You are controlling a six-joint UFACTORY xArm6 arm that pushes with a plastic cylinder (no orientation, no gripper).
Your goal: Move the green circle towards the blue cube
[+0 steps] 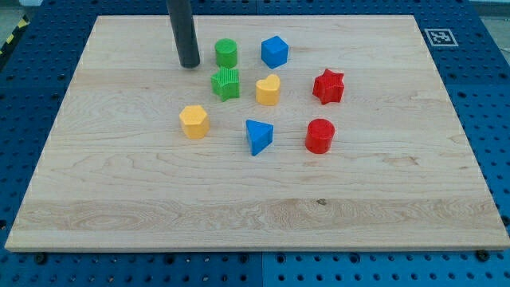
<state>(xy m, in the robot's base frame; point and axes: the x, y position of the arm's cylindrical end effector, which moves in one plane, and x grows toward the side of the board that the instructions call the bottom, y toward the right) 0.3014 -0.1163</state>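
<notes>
The green circle (226, 53) is a short green cylinder near the view's top, left of centre. The blue cube (274, 51) sits a short way to its right, with a small gap between them. My tip (190, 64) is the lower end of a dark rod, resting on the board just left of the green circle and slightly lower in the view, not touching it.
A green star (226, 83) lies just below the green circle. A yellow heart (268, 90), a red star (328, 86), a red cylinder (319, 135), a blue triangle (258, 135) and a yellow hexagon (194, 121) stand on the wooden board (119, 183).
</notes>
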